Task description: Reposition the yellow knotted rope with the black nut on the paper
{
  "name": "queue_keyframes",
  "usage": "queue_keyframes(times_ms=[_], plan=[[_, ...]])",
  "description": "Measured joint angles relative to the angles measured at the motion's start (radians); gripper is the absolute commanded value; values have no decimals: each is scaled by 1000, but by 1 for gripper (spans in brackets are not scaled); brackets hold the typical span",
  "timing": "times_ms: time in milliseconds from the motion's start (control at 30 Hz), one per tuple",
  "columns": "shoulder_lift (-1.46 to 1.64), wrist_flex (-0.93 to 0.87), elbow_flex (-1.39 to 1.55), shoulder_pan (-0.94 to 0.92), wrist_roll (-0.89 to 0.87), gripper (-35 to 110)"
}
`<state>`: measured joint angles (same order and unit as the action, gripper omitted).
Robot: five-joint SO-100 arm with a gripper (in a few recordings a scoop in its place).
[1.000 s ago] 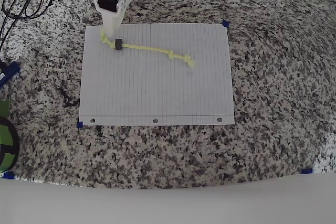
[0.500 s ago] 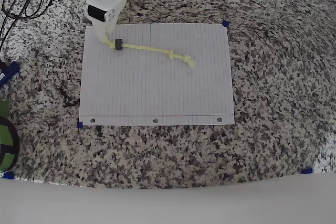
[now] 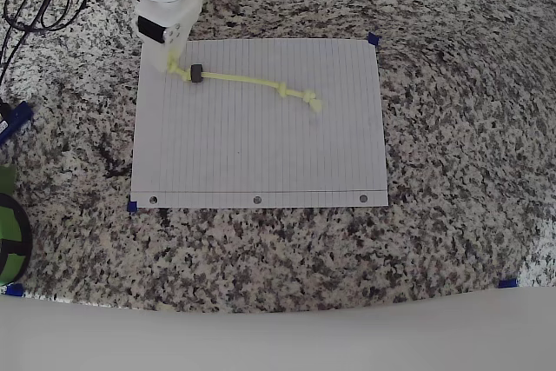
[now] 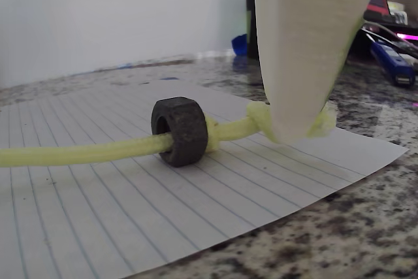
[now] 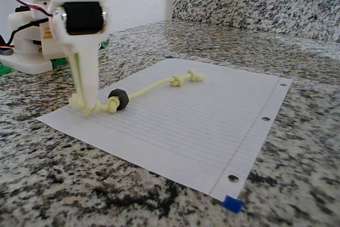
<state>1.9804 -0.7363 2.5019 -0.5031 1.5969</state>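
The white lined paper lies flat on the granite counter. The yellow knotted rope runs across its upper half, from the top-left corner down to a knot near the middle. The black nut sits on the rope close to its left end. My white gripper stands at that corner, shut on the rope's left knot. In the wrist view the nut rests on the paper just left of my gripper, which covers the knot. In the fixed view my gripper pinches the rope beside the nut.
Black cables loop at the counter's top left. A green object sits at the left edge. Blue tape marks the paper's corners. The arm's base stands behind the paper, and a granite backsplash rises at the back.
The arm's head has shifted left and slightly toward the bottom of the overhead view. The nut and the rest of the rope lie about where they were.
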Motion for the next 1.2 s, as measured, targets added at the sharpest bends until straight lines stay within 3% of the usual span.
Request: queue_keyframes(times_ms=[700,1000,1200], plan=[[-57,38,-9,2,0,36],[-57,43,-9,8,0,13],[-57,48,-9,8,0,33]])
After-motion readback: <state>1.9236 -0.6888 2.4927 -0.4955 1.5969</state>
